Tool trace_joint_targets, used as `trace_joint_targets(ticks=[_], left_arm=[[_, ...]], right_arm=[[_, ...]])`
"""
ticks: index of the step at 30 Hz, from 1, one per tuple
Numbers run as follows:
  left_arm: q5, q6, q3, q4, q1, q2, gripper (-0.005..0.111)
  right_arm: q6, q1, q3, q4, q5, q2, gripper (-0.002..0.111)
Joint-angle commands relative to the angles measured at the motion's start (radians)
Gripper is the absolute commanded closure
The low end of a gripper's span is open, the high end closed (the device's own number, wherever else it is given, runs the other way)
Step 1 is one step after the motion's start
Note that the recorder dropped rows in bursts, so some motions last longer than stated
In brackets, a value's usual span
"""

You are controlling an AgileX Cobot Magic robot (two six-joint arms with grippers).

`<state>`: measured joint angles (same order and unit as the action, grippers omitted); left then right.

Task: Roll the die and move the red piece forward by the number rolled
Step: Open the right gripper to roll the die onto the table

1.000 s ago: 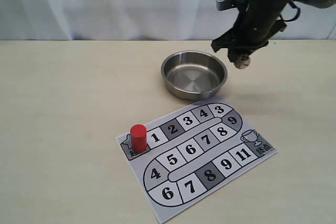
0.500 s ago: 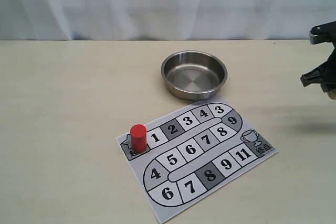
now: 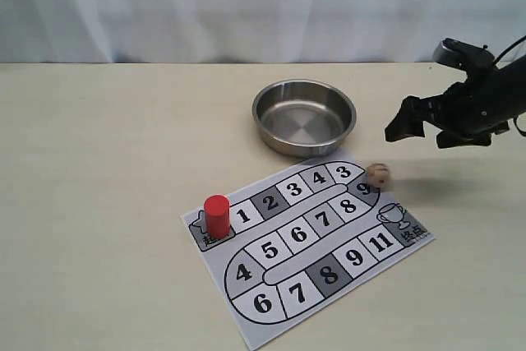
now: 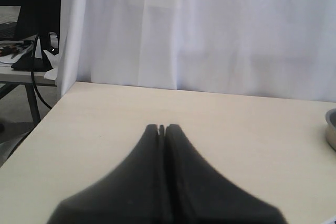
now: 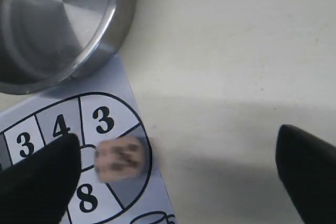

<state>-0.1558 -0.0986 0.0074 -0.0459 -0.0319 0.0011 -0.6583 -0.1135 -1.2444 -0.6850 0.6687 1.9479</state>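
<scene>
The pale beige die (image 3: 378, 176) is blurred with motion at the right end of the numbered board (image 3: 308, 236), over the grey square by the 3 and 8; the right wrist view shows the die (image 5: 120, 159) free between wide-spread fingers. My right gripper (image 3: 436, 125) hangs open above the table, right of the bowl. The red piece (image 3: 217, 215) stands upright on the board's start square at the left. My left gripper (image 4: 162, 128) is shut and holds nothing, over bare table.
A steel bowl (image 3: 303, 117), nothing inside it, stands behind the board; its rim (image 5: 92, 51) shows in the right wrist view. A white curtain backs the table. A side desk with cables (image 4: 23, 51) lies beyond the table's corner.
The right gripper held the die above the bowl's right side, swung right, then opened. The die has left the fingers and is now at the board's right end, still moving.
</scene>
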Motion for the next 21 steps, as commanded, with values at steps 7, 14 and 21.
trace_joint_targets(ticks=[7, 14, 21], left_arm=[[0.012, -0.002, -0.007, 0.002, 0.008, -0.001, 0.107], [0.012, -0.002, -0.007, 0.002, 0.008, -0.001, 0.107], [0.012, -0.002, -0.007, 0.002, 0.008, -0.001, 0.107]], right_arm=[[0.021, -0.001, 0.0, 0.13, -0.018, -0.003, 0.011], [0.106, -0.001, 0.0, 0.26, -0.04, -0.003, 0.011], [0.125, -0.001, 0.0, 0.318, -0.037, -0.003, 0.011]])
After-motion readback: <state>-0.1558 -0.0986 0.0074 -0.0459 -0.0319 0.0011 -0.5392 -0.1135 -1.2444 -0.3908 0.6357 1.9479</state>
